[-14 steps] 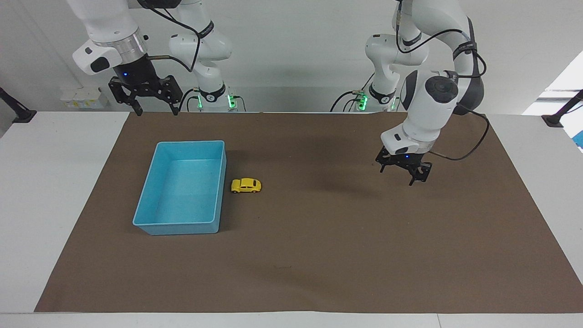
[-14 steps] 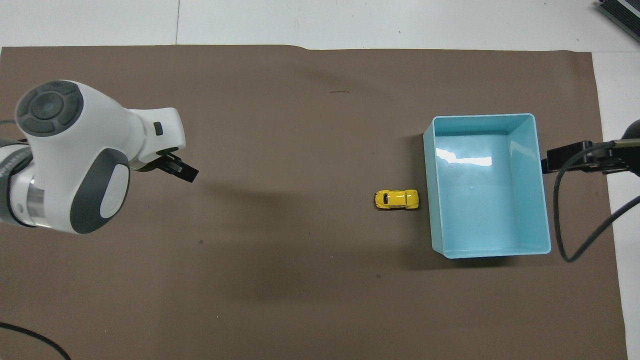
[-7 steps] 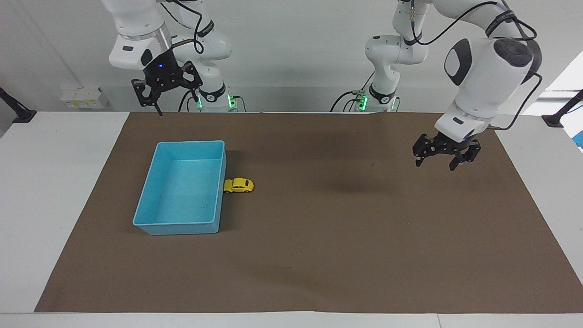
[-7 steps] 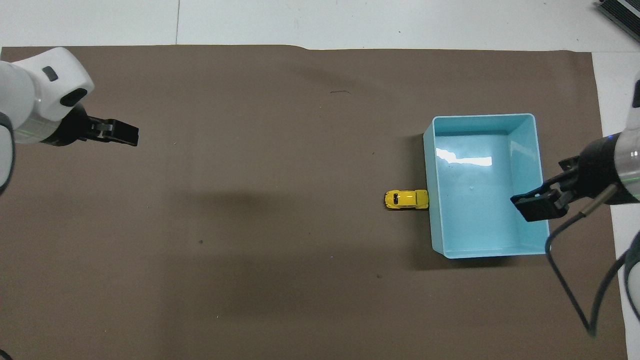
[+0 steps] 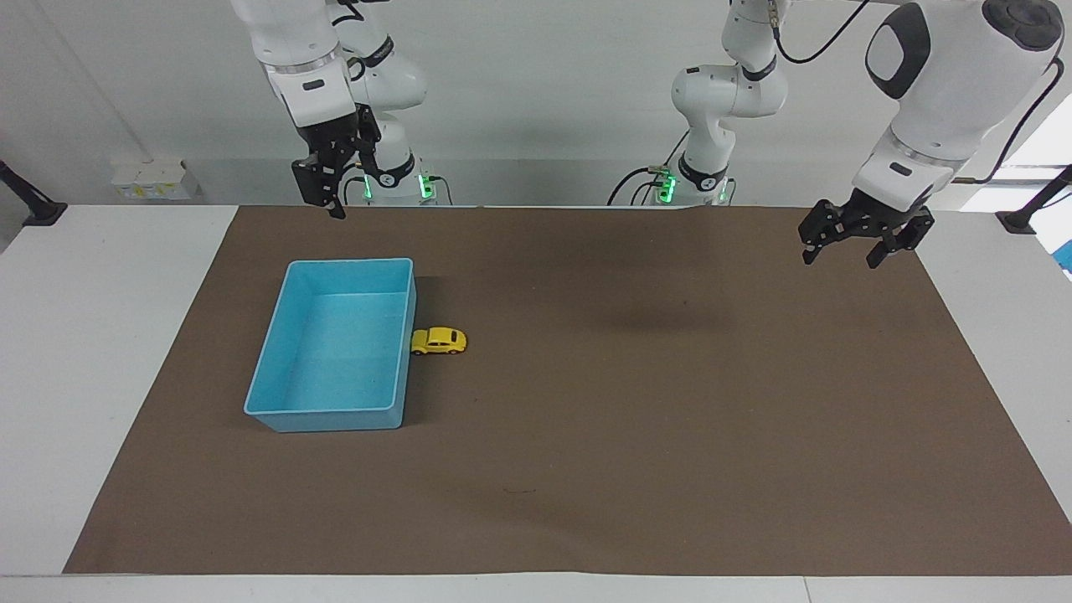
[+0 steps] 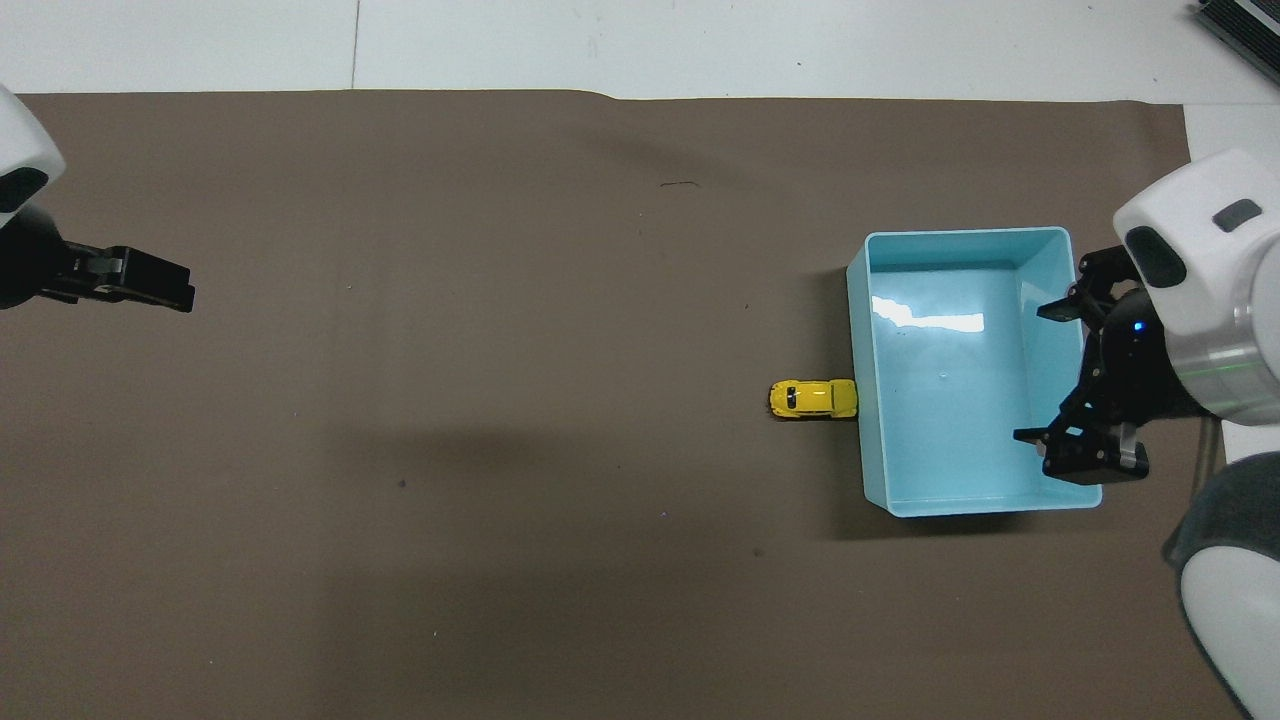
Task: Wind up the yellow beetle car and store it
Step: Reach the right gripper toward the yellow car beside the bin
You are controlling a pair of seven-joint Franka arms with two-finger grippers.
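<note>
Right now the yellow beetle car [image 5: 439,341] sits on the brown mat [image 5: 586,469], one end touching the outer wall of the light blue bin [image 5: 289,414] on the side toward the left arm's end of the table; the bin itself holds nothing. Neither arm has hold of anything. The right gripper [image 5: 328,186] hangs high over the bin, above the bin's end of the table, its fingers spread and empty. The left gripper [image 5: 843,244] hovers over the mat at the left arm's end, well apart from the car, jaws also spread and empty. Judged from this, the car is outside the bin and not yet stored, so a pick is still needed. The main risk is the car's place hard against the bin wall: a finger coming down on that side has little or no room, and could strike the rim, shove the bin, or nudge the car so it rolls away on its wheels. The toy is tiny and rounded, so an off-centre pinch could squirt it out. Dropping it from height might bounce it back out of the bin.
</note>
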